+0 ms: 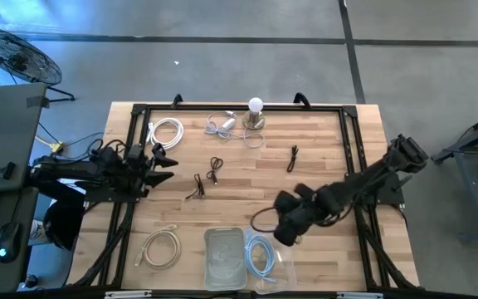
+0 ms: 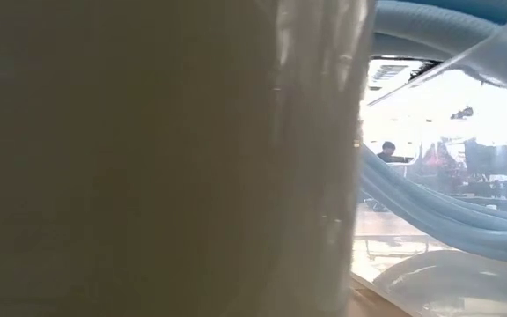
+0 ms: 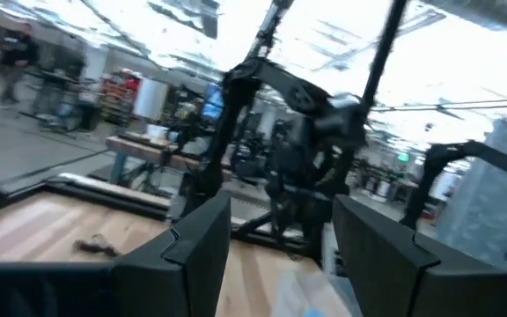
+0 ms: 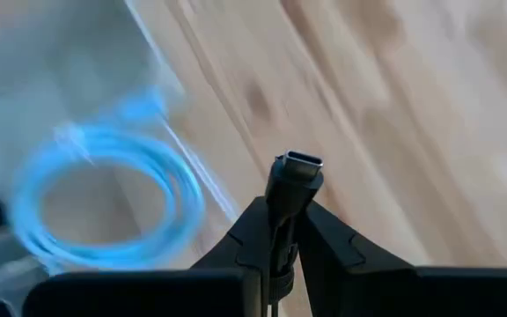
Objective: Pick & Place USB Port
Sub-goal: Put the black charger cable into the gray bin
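A black USB cable loops (image 1: 260, 218) beside my right gripper (image 1: 287, 228), which is shut on it over the table's near middle. In the right wrist view its metal-tipped plug (image 4: 298, 165) sticks out past my right gripper (image 4: 287, 231). Below lies a clear bag with a coiled blue cable (image 4: 104, 194), also seen near the table's near edge (image 1: 260, 253). My left gripper (image 1: 163, 158) waits open at the table's left side, touching nothing; the left wrist view shows its fingers apart (image 3: 280, 255). My right gripper pinches the black cable between its two fingers just behind the plug, on the dark sleeve (image 4: 282, 198). The plug pokes out beyond the fingertips, in line with them. The fingers slant down toward the table's near left. The plug end is lifted clear; the loop (image 1: 260, 218) trails behind.
A clear lidded container (image 1: 224, 256) stands left of the bag and fills most of the low view (image 2: 148, 158). A cream cable coil (image 1: 163, 247) lies near left. Farther back are white cables (image 1: 166, 131), a bulb on a base (image 1: 256, 112) and small black cables (image 1: 214, 170).
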